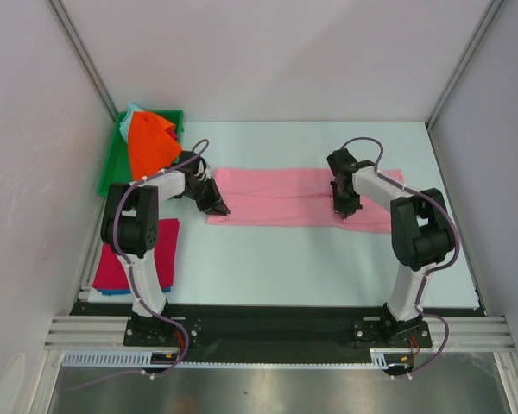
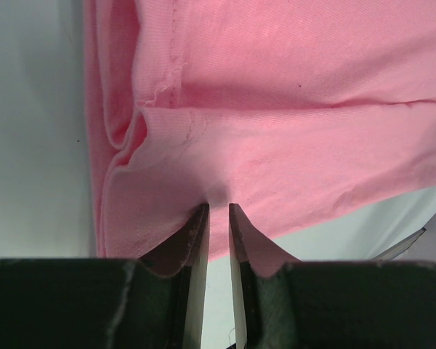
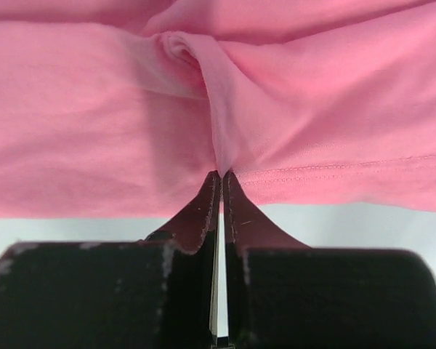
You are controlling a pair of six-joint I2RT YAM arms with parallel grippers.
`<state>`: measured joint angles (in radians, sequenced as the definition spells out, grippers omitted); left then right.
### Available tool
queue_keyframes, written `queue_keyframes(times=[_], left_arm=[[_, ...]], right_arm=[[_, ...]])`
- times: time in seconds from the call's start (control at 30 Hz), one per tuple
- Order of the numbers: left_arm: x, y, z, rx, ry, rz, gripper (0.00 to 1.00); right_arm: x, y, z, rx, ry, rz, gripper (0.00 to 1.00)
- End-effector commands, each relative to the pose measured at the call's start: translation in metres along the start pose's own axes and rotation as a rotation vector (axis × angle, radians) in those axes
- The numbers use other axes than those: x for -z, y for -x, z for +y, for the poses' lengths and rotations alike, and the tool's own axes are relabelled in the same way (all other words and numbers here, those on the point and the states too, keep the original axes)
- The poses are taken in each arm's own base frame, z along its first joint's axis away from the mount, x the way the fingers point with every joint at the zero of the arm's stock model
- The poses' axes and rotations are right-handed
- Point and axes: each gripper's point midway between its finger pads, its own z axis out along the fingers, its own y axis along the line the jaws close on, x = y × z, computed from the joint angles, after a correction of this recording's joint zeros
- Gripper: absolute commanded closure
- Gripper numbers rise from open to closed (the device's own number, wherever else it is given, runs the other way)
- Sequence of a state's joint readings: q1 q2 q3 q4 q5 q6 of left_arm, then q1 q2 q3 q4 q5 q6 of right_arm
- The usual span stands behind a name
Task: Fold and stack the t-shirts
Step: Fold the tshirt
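A pink t-shirt [image 1: 302,197] lies folded into a long band across the middle of the table. My left gripper [image 1: 216,205] is at its left end. In the left wrist view the left gripper [image 2: 218,207] is nearly shut, with the near edge of the pink cloth [image 2: 291,109] lying flat beneath its tips. My right gripper [image 1: 344,207] is at the band's right part. In the right wrist view the right gripper [image 3: 221,174] is shut tight on a raised pinch of the pink cloth [image 3: 94,116] at its hemmed near edge.
A green bin [image 1: 112,164] at the back left holds a crumpled orange t-shirt [image 1: 148,147] over a pale blue one. A folded magenta t-shirt [image 1: 142,254] lies on a blue one at the left front. The enclosure walls stand close on both sides.
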<state>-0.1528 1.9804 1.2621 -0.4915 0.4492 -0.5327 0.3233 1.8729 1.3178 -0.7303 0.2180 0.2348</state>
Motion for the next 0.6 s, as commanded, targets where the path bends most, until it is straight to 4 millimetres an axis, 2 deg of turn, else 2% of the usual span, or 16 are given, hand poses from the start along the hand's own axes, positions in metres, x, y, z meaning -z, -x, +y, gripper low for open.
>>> queue_keyframes(times=[0.0, 0.1, 0.17, 0.27, 0.33, 0.43, 0.47, 0.5, 0.57], left_arm=[[-0.001, -0.004, -0.002, -0.02, -0.003, 0.01, 0.78], [0.001, -0.003, -0.003, -0.025, -0.004, 0.005, 0.78], [0.002, -0.003, -0.003, -0.026, -0.006, 0.003, 0.77], [0.003, -0.003, -0.004, -0.025, -0.008, -0.001, 0.78], [0.005, -0.002, -0.007, -0.024, -0.015, -0.005, 0.77], [0.009, 0.0, -0.012, -0.024, -0.03, -0.014, 0.78], [0.011, 0.001, -0.015, -0.028, -0.037, -0.02, 0.77], [0.012, 0.001, -0.017, -0.029, -0.041, -0.023, 0.77], [0.016, 0.004, -0.024, -0.044, -0.058, -0.033, 0.77]], right_arm=[[0.012, 0.007, 0.01, -0.016, 0.062, -0.006, 1.0], [0.01, 0.004, 0.01, -0.031, 0.083, 0.015, 0.99], [0.012, 0.007, 0.004, -0.07, 0.099, 0.009, 0.85], [0.024, 0.017, 0.0, -0.136, 0.163, -0.019, 0.77], [0.031, 0.026, -0.012, -0.208, 0.188, -0.045, 0.7], [0.047, 0.042, -0.03, -0.308, 0.254, -0.109, 0.67], [0.047, 0.041, -0.037, -0.333, 0.26, -0.119, 0.67], [0.055, 0.053, -0.042, -0.376, 0.286, -0.176, 0.67], [0.051, 0.052, -0.064, -0.497, 0.348, -0.185, 0.69]])
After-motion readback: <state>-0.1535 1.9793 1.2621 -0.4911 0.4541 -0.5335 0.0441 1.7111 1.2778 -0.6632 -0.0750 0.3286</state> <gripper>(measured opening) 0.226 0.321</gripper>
